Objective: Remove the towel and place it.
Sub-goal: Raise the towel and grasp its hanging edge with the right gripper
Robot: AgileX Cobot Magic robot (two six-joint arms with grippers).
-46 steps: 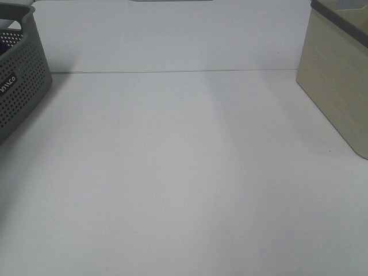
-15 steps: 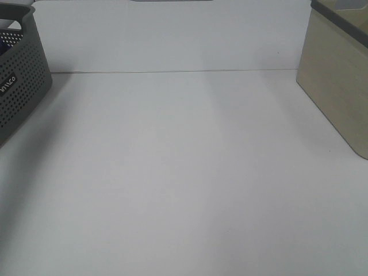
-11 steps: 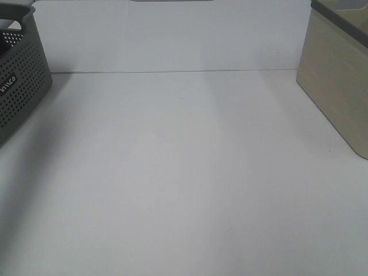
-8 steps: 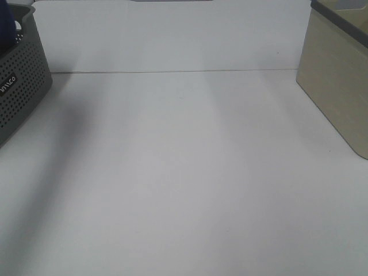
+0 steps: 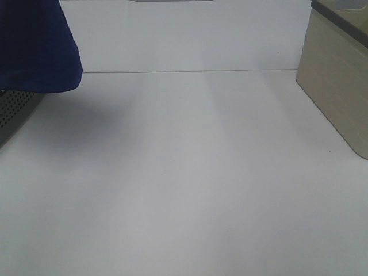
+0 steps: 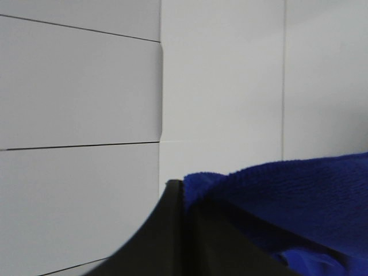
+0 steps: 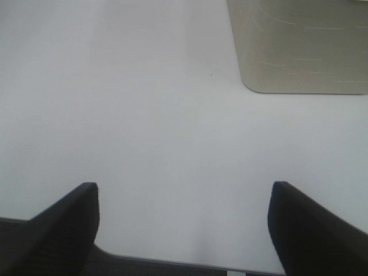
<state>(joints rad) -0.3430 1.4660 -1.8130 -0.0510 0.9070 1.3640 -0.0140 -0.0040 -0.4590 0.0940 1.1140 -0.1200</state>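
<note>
Clamping the towel (image 5: 34, 46), the left gripper (image 6: 183, 198) holds it above the grey basket (image 5: 14, 112); the right gripper (image 7: 184, 185) gapes wide, empty.

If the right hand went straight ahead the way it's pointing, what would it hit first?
The right hand would probably meet the white table first; the beige bin sits off that line. Depth is unclear.

The towel (image 5: 37, 46) is a plain deep royal blue, with no print, only a fuzzy nap. The basket (image 5: 12, 112) is dark grey, dotted with rows of small holes. The box (image 5: 330, 86) is pale beige with faint lighter streaks and a grey rim. The table (image 5: 184, 190) is plain white. The left gripper (image 6: 183, 198) and right gripper (image 7: 184, 190) are black.
</note>
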